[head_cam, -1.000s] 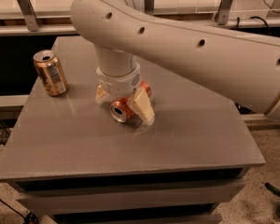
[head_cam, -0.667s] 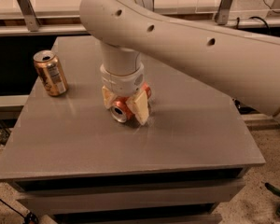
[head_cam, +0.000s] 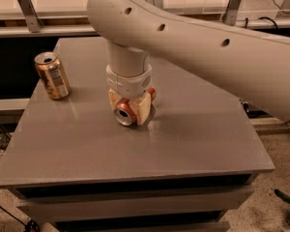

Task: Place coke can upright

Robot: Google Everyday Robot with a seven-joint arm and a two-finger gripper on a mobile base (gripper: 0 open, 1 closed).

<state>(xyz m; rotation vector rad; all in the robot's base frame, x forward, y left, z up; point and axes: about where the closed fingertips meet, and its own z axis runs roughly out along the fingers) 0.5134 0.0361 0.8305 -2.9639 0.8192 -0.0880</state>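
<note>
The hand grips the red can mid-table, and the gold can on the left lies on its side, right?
Not quite: in the camera view the gold can stands upright on the left. The hand does grip the red can mid-table.

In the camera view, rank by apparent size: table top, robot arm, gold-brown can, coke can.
1. table top, largest.
2. arm, close to the camera.
3. gold-brown can.
4. coke can, least showing: the gripper, mid-table, is shut on it and hides much of it, so the order of the two cans is unsure.
</note>
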